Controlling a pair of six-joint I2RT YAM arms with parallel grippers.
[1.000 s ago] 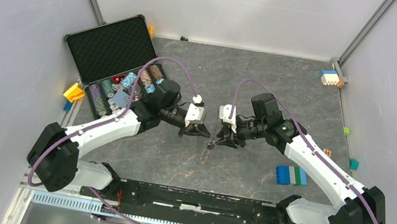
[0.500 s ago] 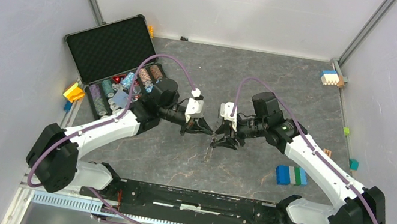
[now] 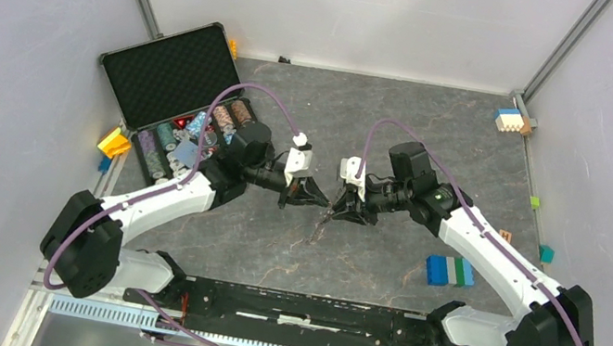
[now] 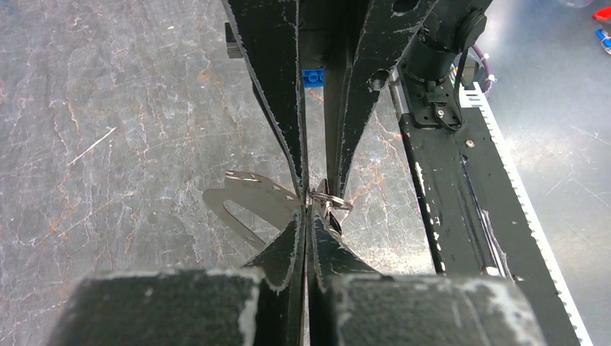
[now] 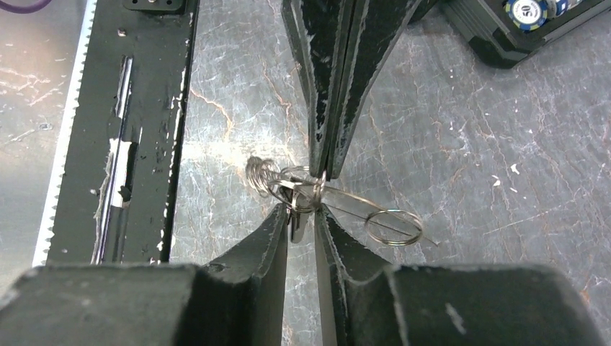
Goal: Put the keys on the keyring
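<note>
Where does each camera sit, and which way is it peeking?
Top: high above and behind the arms, looking down on the table; both arms show whole.
Left wrist: on the left arm, looking past its own left gripper at the right gripper.
Right wrist: on the right arm, facing back at the left gripper and the case.
Both wrist views share the keyring, pinched by the left gripper.

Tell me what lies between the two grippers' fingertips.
Almost no gap: only a small bunch of wire rings sits there, the flat keyring sticking out sideways. Both wrist views show it.
</note>
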